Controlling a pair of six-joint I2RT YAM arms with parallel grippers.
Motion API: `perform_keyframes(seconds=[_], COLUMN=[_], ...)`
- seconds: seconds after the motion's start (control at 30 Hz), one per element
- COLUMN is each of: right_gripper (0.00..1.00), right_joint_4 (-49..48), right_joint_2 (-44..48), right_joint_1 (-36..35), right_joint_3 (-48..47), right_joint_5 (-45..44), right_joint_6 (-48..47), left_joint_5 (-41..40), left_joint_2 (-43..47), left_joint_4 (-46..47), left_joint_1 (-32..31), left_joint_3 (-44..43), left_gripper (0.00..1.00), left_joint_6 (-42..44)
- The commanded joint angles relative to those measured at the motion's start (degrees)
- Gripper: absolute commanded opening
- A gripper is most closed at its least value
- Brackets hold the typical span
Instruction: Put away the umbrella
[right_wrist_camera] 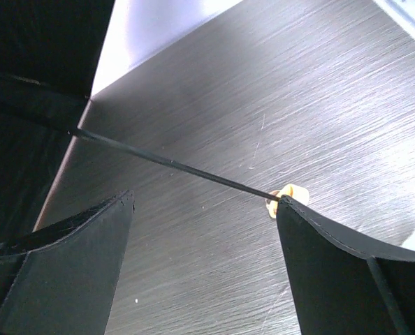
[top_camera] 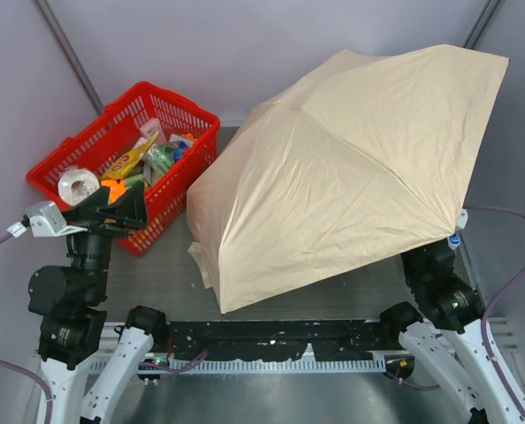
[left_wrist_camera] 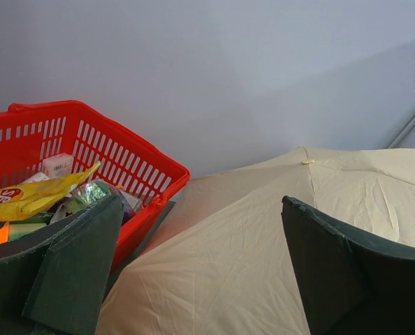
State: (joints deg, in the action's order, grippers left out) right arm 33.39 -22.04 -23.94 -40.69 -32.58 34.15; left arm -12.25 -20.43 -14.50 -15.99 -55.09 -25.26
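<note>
The beige umbrella [top_camera: 342,168] stands open, its canopy covering the middle and right of the table; its shaft and handle are hidden beneath. In the left wrist view the canopy [left_wrist_camera: 263,251] fills the space ahead of my left gripper [left_wrist_camera: 200,272], which is open and empty, raised beside the red basket. My left gripper [top_camera: 125,208] sits at the left, apart from the canopy edge. My right gripper [right_wrist_camera: 204,258] is open and empty under the canopy's right edge; a thin black rib [right_wrist_camera: 172,162] with a tan tip [right_wrist_camera: 291,195] crosses in front of it, by the right finger. In the top view it is hidden.
A red plastic basket [top_camera: 178,110] with snack packets, a tape roll and other items stands at the back left, also in the left wrist view [left_wrist_camera: 144,167]. The brushed metal tabletop [right_wrist_camera: 263,105] shows under the canopy. Grey walls enclose the table.
</note>
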Motion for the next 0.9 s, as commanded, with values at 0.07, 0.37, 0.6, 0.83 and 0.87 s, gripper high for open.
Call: perform_keyframes(seconds=[0.07, 0.37, 0.6, 0.83, 0.87], right_gripper=[0.87, 0.88, 0.86, 0.82, 0.82], right_joint_4=[-18.08, -32.92, -49.10, -50.08, -49.74], right_joint_2=[-2.65, -17.50, -32.33, -40.18, -40.27], right_joint_1=[-0.31, -0.31, -0.05, 0.04, 0.04], right_joint_3=[7.19, 7.28, 6.85, 2.81, 2.54], right_joint_5=[6.46, 19.44, 39.15, 24.86, 24.32], right_joint_6=[-6.02, -15.86, -28.42, -33.80, -35.11], left_joint_5=[1.61, 4.42, 7.76, 9.00, 9.09], left_joint_2=[-0.84, -1.72, -1.99, -2.16, -2.16], left_joint_4=[-0.88, -1.40, -0.53, -2.45, -2.81], left_joint_1=[-0.10, -0.10, -0.10, -0.71, -0.97], left_joint_3=[-0.81, -1.07, 0.33, -1.95, -2.30], left_gripper=[1.00, 1.00, 1.00, 1.00, 1.00], left_joint_6=[-0.06, -0.23, -1.81, -0.59, -0.24])
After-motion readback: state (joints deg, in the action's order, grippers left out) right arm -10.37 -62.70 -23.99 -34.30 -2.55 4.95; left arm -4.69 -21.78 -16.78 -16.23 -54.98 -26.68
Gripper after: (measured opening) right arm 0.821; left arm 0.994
